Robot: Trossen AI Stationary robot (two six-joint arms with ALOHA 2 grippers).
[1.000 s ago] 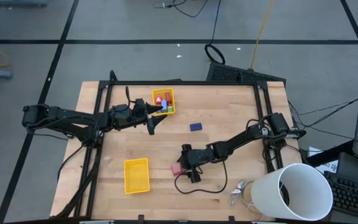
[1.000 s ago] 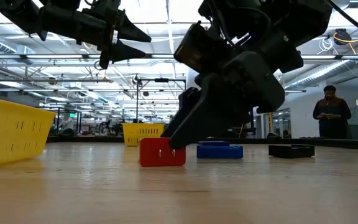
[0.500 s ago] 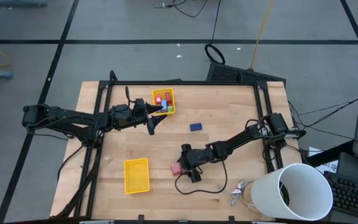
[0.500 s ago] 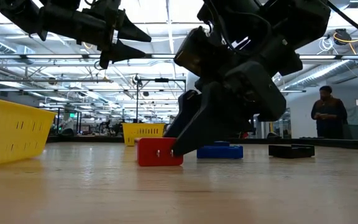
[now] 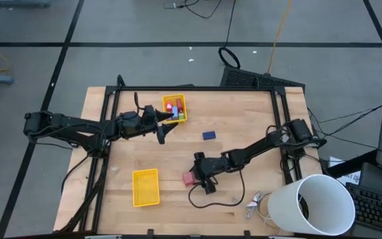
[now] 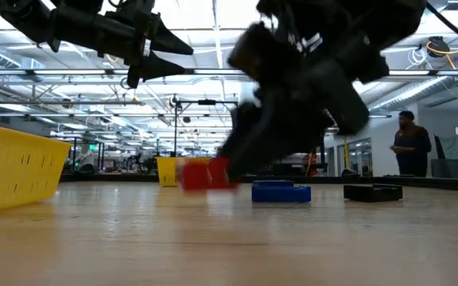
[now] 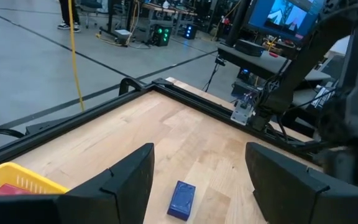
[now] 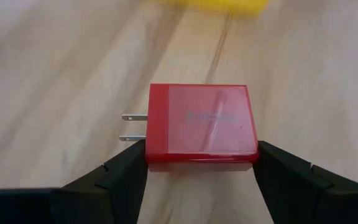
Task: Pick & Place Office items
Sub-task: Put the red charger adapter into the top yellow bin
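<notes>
My black right gripper grips a glossy red plug adapter with silvery prongs. A dark blue block lies lower centre on the pale wooden table; both trays are bright yellow.

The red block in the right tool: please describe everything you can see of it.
The red block is a small rectangular charger plug of glossy plastic, with two silvery metal prongs at one end. The right tool grips its sides with both fingers. In the low view it is lifted just off the wooden table, near the blue piece.
</notes>
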